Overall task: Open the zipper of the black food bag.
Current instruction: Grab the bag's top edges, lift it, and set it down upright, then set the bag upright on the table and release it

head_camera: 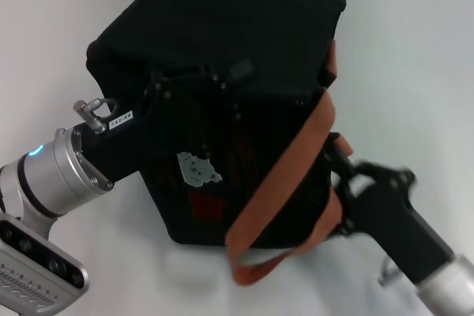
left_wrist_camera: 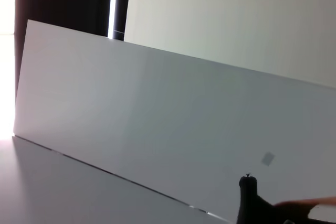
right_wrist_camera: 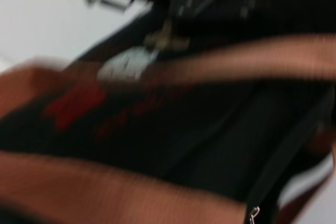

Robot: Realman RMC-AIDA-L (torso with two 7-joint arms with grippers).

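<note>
Head view: left gripper point(head_camera: 194, 83) grips the bag point(head_camera: 259, 42); right gripper point(head_camera: 342, 183) alongside; its finger state unclear.

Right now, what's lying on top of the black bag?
An orange-brown strap lies slanting across the black food bag. The left hand grips its upper front, above the bear patch. Whatever is inside stays hidden by the fabric.
</note>
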